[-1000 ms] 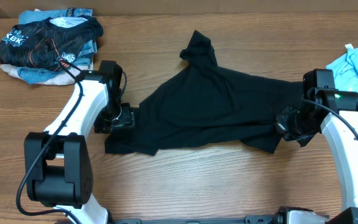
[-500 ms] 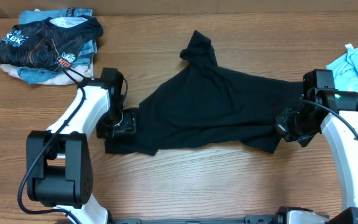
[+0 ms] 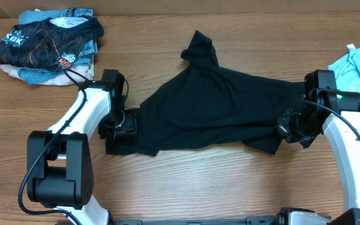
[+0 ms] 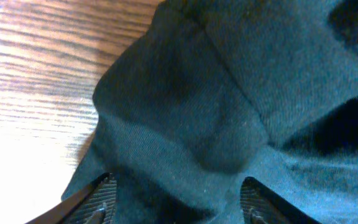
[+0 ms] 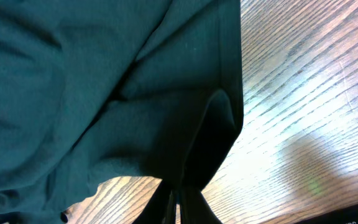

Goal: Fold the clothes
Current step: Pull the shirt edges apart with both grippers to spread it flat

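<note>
Wooden table (image 3: 230, 181): black T-shirt (image 3: 211, 112) stretched left-right. Left gripper (image 4: 176, 190) parted astride its left edge; right gripper (image 5: 176, 199) clenched on its right edge.

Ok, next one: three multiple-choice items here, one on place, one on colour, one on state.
1. The printed clothes pile lies: A) far left of the black T-shirt; B) on it; C) right of it.
2. The cloth at the right edge is: A) red; B) light blue; C) yellow.
3. The right hand is: A) wide open; B) shut on the T-shirt's edge; C) out of view.
Key: A, the overhead view shows it far left; B, its colour is plain; B, the wrist view shows pinched fabric.
</note>
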`<state>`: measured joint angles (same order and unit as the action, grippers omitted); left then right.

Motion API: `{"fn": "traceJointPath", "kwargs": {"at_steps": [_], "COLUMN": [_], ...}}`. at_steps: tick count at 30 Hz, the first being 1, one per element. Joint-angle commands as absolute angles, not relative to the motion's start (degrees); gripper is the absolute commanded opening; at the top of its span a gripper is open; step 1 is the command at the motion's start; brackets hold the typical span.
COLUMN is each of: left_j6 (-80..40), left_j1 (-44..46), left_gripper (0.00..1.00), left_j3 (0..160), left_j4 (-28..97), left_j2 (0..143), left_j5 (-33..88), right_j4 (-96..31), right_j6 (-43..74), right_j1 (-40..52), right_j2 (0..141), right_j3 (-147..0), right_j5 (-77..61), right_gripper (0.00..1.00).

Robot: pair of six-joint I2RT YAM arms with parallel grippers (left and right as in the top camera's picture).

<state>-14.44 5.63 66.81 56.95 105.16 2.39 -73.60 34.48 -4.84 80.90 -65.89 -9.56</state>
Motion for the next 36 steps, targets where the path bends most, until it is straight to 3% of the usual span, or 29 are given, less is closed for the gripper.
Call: {"fn": "traceJointPath", "kwargs": {"at_steps": [1,10,11,15,16,31,36], "left_j6": [-14.0,-14.4,-14.4,-15.9,-16.5,-19.7,-21.0], "left_j1": [6.0,6.0,6.0,6.0,6.0,6.0,6.0], "left_gripper": [0.68,0.56,0.51,0.09,0.04,0.04,0.05], "left_j3": [65.5,64.9,64.9,64.5,64.6,72.7,74.3], "left_j4": [56.2,55.8,55.6,55.6,55.8,71.4,69.3], "left_j2": [105.7,105.7,105.7,105.7,105.7,97.3,92.2], "left_j5": [3.4,3.4,3.4,3.5,3.5,4.6,4.5], "right_j4": [-73.6,-73.6,-73.6,-73.6,-73.6,-71.7,-69.8], "right_j6": [34.1,34.1,34.1,34.1,34.1,37.1,37.8], "right_j1": [-5.0,-5.0,-5.0,-5.0,-5.0,-5.0,-5.0], "right_j2": [80.2,80.2,80.2,80.2,80.2,80.2,80.2], "right_j3": [-67.1,-67.1,-67.1,-67.1,-67.1,-67.1,-67.1], "right_j5": [-8.6,-8.6,-8.6,-8.6,-8.6,-8.6,-8.6], "right_gripper": [0.06,0.06,0.06,0.06,0.06,0.04,0.04]}}
